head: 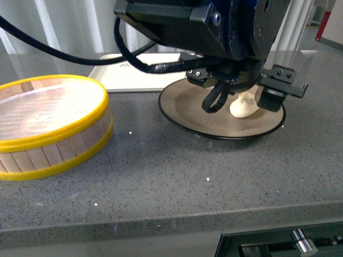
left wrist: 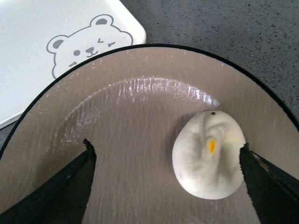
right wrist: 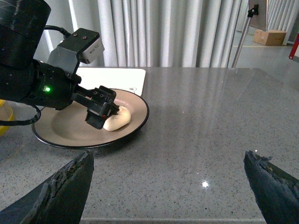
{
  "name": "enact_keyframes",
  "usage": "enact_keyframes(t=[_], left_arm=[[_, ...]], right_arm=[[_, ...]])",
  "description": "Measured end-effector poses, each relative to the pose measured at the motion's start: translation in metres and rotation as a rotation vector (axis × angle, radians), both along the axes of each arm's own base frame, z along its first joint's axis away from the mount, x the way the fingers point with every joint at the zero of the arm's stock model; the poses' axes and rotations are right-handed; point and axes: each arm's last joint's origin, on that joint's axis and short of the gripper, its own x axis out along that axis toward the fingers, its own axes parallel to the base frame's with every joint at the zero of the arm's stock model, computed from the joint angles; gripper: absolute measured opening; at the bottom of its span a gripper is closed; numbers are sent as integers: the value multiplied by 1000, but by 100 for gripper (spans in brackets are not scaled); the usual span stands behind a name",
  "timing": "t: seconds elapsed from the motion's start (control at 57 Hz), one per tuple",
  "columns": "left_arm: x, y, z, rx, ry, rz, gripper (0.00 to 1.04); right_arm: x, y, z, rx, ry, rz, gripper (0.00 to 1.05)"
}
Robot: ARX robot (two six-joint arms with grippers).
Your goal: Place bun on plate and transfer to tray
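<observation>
Bun [left wrist: 209, 161] sits on the right of the plate [left wrist: 140, 107], inside the wide-open left gripper [left wrist: 166, 147], perhaps touching one jaw; right gripper [right wrist: 168, 158] gapes too.

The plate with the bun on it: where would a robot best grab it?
By its black rim, since the plate is too wide to span. Probably pinch the near edge, coming low from the robot's side: that stretch is bare, while the bun sits towards the right.
</observation>
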Motion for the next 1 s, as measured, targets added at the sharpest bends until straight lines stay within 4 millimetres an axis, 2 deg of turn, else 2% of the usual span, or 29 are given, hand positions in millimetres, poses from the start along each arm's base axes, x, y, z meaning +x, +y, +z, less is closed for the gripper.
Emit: enact_keyframes(t=[0.053, 0.333, 0.509, 0.737, 0.93, 1.0], left_arm=[[1, 4, 2, -3, -1, 8, 100], [11, 32, 20, -43, -30, 73, 98], [17, 69, 42, -88, -42, 134, 98], [15, 130, 63, -154, -17, 252, 98], [15, 132, 63, -160, -14, 257, 98], [11, 136, 59, -165, -140, 349, 91]], right_arm=[[0, 0, 0, 0, 0, 0, 96], [0, 0, 0, 0, 0, 0, 96], [0, 0, 0, 0, 0, 0, 96], [0, 0, 0, 0, 0, 0, 96], [0, 0, 0, 0, 0, 0, 96], [0, 0, 0, 0, 0, 0, 96]])
